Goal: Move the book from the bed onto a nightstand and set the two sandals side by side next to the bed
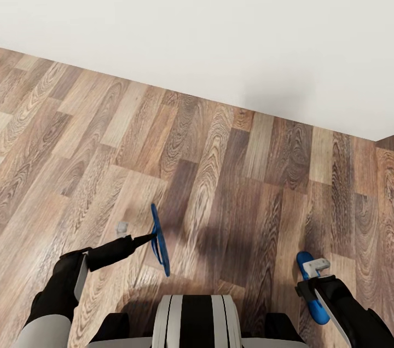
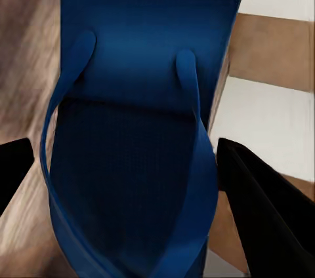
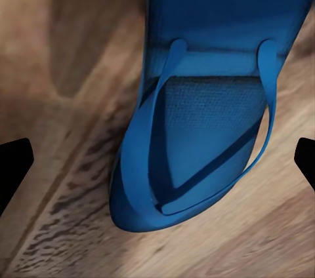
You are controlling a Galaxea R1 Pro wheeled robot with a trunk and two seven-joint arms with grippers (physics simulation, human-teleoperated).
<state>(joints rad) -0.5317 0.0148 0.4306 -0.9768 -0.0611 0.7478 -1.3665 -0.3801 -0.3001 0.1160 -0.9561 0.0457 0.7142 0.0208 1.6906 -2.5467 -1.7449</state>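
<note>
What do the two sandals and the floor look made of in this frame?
The sandal in the left claw and the sandal in the right claw look like matte blue foam or rubber: finely textured soles, thin smooth straps, no shine. The floor looks like brown wood plank or laminate, with printed-looking grain and staggered boards.

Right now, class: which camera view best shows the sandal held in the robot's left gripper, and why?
The left wrist view: the left sandal spans the frame, its straps and sole plain between the dark fingers. The head view shows it edge-on, a thin blue sliver at the left gripper. The right wrist view shows the other sandal.
</note>
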